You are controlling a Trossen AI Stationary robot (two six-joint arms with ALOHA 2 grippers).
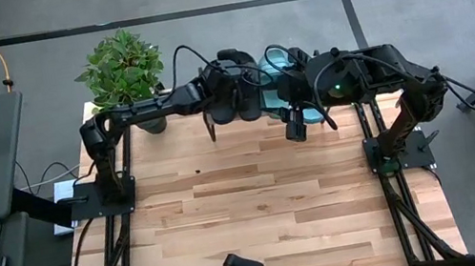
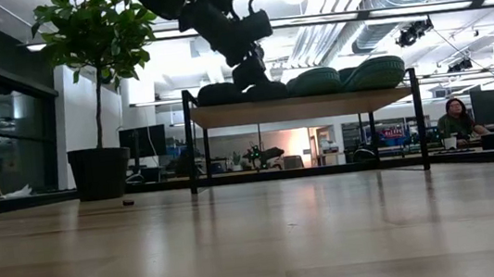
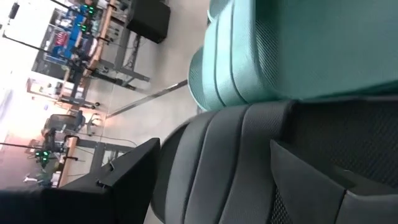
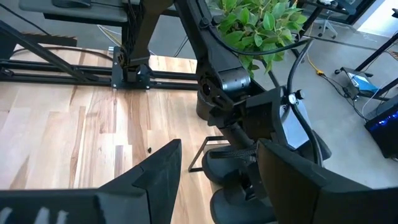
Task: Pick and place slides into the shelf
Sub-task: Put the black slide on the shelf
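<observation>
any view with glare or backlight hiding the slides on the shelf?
Low view: bright ceiling behind leaves the shelf and slides dark but readable, with sheen on the table. Left wrist view: black slide fills the lower right, soft from closeness. High view: evenly lit.

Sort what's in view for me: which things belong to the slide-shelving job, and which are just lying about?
Job:
- black rubbery slides
- teal-green rubbery slides
- low wood-topped, black-framed shelf
- left gripper, down on the black slides
- right gripper, open, empty, above shelf

Lying about:
- leafy potted plant
- small dark speck on tabletop
</observation>
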